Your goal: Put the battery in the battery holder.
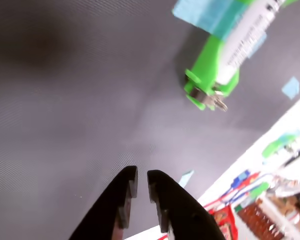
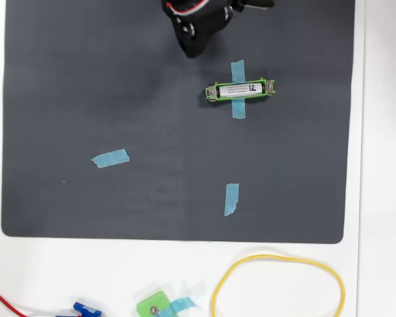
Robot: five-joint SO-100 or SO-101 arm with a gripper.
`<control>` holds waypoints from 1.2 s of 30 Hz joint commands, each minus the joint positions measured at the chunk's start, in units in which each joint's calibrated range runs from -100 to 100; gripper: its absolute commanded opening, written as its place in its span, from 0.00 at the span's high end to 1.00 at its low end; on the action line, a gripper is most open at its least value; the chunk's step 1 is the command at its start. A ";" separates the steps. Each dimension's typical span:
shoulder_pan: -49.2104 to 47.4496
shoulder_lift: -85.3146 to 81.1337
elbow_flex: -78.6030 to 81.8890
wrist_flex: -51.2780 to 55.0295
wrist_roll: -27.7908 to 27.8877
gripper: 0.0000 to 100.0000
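On the dark mat (image 2: pixel 86 99), the battery (image 2: pixel 240 90) lies lengthwise inside the green battery holder (image 2: pixel 214 92), which blue tape (image 2: pixel 237 68) pins down, likely so it cannot slide. Apart from it in the wrist view, the gripper (image 1: pixel 142 181) hangs empty, fingers nearly together; the job looks done.

Fingers (image 1: pixel 142 182) nearly closed — empty, raised
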State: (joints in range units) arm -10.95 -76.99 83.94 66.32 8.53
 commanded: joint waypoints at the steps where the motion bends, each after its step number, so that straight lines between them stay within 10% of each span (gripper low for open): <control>1: 5.40 -14.39 2.14 -0.50 -4.25 1.00; 36: 6.23 -22.32 14.12 -7.41 -6.96 1.00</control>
State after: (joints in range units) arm -5.11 -98.90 98.28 59.78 1.89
